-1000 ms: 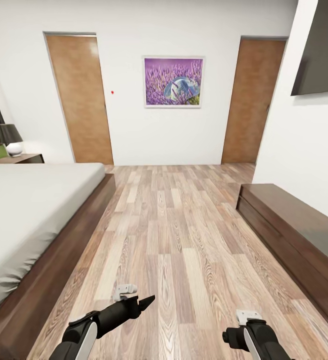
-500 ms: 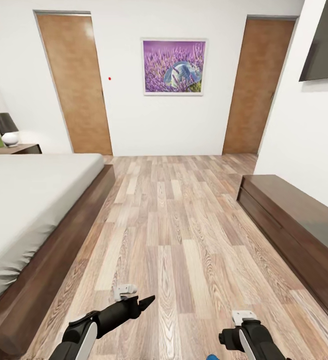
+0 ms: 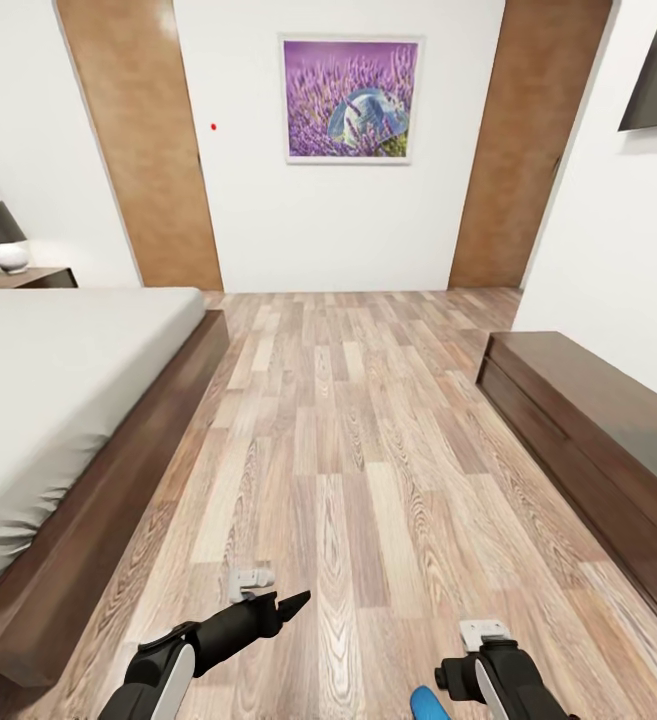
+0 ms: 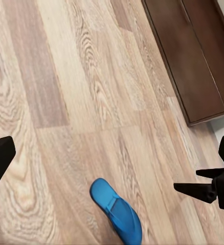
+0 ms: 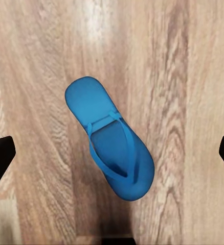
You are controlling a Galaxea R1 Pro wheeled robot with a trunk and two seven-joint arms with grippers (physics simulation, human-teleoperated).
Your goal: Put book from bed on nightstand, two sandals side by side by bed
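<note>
Here we have one blue sandal (image 5: 110, 145) flat on the wood floor (image 3: 358, 450) directly beneath our right end effector (image 5: 112, 153), its long axis slanting across the gap between the spread fingers. The right arm is nearer; the left end effector (image 4: 109, 171), also spread, sees it obliquely.
</note>
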